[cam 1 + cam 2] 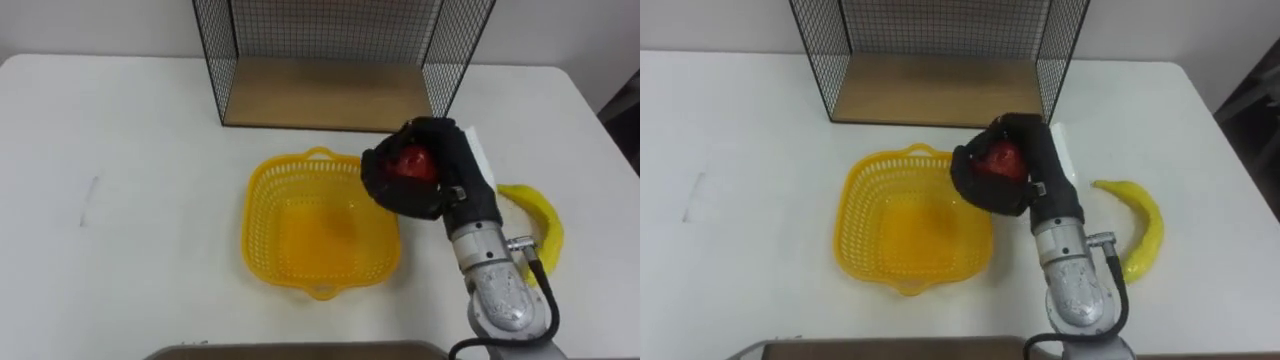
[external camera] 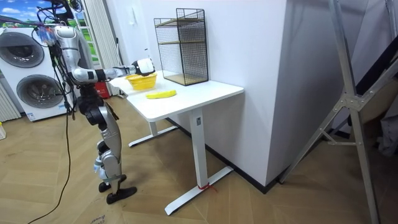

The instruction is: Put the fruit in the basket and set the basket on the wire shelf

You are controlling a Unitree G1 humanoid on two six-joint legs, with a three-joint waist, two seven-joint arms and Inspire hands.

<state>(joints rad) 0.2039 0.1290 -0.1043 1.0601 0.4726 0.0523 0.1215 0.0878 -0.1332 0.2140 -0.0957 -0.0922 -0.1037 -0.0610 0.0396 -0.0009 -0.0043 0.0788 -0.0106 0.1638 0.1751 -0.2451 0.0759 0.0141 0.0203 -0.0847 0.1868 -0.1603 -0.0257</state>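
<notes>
The white table (image 1: pixel 120 150) spans the eye views, and in the room view the robot stands upright at its end on the room view's left, 1 arm stretched out over the top; 2 washing machines (image 2: pixel 28 68) stand behind the robot against the wall. The wire shelf (image 1: pixel 320 95), black mesh with a wooden floor, sits at the far edge of the table, its open side facing the robot; in the room view it shows 2 levels. The yellow basket (image 1: pixel 262 205) rests on the table just in front of the shelf, apart from it, with its mesh bottom bare. The right hand (image 1: pixel 440 190), in a black glove, comes in from the lower right and sits at the basket's far right corner, overlapping the rim as seen from above; its fingers are curled tightly round the red fruit (image 1: pixel 411 163), which peeps out between them; whether the hand touches the rim I cannot tell. The banana (image 1: pixel 545 222) lies curved on the table to the right of the hand's wrist, well apart from the basket. A faint grey mark (image 1: pixel 90 197) shows on the table's left part.
</notes>
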